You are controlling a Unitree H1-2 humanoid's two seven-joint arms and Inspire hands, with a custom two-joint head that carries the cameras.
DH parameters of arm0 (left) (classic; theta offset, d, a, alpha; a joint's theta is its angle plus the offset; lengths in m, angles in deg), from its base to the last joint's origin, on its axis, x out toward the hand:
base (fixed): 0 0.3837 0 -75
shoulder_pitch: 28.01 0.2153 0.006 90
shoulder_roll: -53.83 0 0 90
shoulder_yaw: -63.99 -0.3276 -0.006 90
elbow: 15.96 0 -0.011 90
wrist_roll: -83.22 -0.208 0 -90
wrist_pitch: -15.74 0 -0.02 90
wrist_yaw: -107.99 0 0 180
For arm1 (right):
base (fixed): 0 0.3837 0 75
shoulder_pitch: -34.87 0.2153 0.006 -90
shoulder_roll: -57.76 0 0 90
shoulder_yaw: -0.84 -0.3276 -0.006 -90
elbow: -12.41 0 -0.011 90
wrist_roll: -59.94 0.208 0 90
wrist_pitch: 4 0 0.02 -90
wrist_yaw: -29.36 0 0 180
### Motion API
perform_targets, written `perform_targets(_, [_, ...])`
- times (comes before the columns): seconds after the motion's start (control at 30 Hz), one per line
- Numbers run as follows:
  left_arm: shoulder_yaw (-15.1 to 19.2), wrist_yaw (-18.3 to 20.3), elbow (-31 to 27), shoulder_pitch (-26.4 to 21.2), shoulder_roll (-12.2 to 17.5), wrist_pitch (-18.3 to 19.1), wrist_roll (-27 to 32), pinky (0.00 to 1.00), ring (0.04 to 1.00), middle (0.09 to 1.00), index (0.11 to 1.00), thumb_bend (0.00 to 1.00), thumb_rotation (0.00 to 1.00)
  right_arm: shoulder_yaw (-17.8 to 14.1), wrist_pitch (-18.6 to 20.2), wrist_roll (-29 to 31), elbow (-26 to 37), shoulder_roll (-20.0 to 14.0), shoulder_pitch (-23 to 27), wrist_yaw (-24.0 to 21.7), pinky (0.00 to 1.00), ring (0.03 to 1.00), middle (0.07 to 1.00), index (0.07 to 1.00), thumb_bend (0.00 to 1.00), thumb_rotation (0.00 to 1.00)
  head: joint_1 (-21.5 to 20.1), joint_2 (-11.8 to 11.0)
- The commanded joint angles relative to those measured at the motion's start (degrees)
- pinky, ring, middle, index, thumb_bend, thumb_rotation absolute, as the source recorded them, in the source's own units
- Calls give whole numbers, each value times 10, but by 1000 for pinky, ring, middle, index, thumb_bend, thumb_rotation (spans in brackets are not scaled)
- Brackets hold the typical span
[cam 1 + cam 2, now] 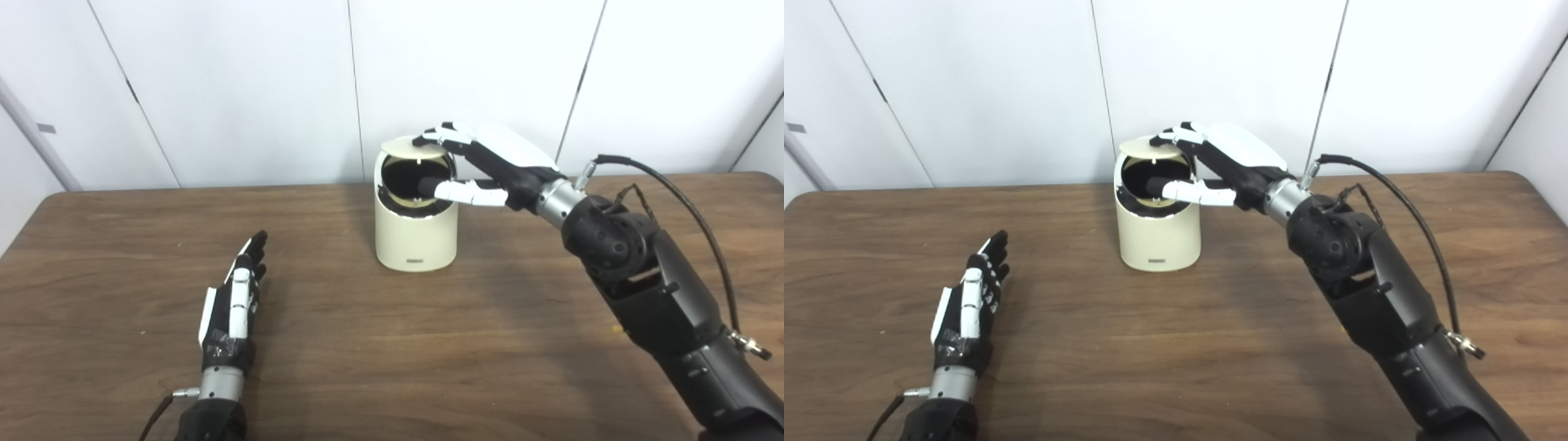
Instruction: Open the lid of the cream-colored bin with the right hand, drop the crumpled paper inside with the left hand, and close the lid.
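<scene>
My right robot hand (pixel 490 165) at cream-coloured cylindrical plastic bin (pixel 416 236) mid-tabletop (pixel 392 343): fingers on tilted round lid (pixel 411 147), thumb across dark opening, hand wide open. Left robot hand (pixel 236 300) near-left of bin, fingers straight, apart, empty. Crumpled paper not visible, perhaps inside. Step: lid-closing, likely; next, lower lid gently.

Even, bright overhead lighting in both head views. Soft, diffuse shadows fall on the table (pixel 343 367) toward its near edge, beneath the right arm (pixel 661 288) and beside the bin (pixel 416 229). A pale sheen runs across the tabletop's middle. The bin's interior is dark. Slight softness overall; no marked edge distortion.
</scene>
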Motion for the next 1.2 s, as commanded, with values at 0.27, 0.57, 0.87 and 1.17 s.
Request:
perform_targets(0.27, [-14,-1,39,26,-21,-4,3,1000,1000,981,943,433,991,-8,-34,-10,25,-14,-5,4,934,999,947,866,542,994,0,3])
perform_targets(0.57, [-14,-6,36,26,-22,2,-3,1000,1000,980,939,444,992,7,-49,-43,35,-15,-23,-4,979,1000,948,866,541,994,2,5])
perform_targets(0.87, [-16,-6,34,27,-23,3,-5,1000,1000,980,933,440,989,14,-68,-62,38,-11,-38,-13,1000,1000,956,880,544,1000,7,8])
perform_targets(1.17, [-17,-12,32,27,-25,4,-5,1000,1000,976,925,449,955,19,-82,-71,34,-7,-45,-17,1000,1000,957,870,546,1000,7,9])
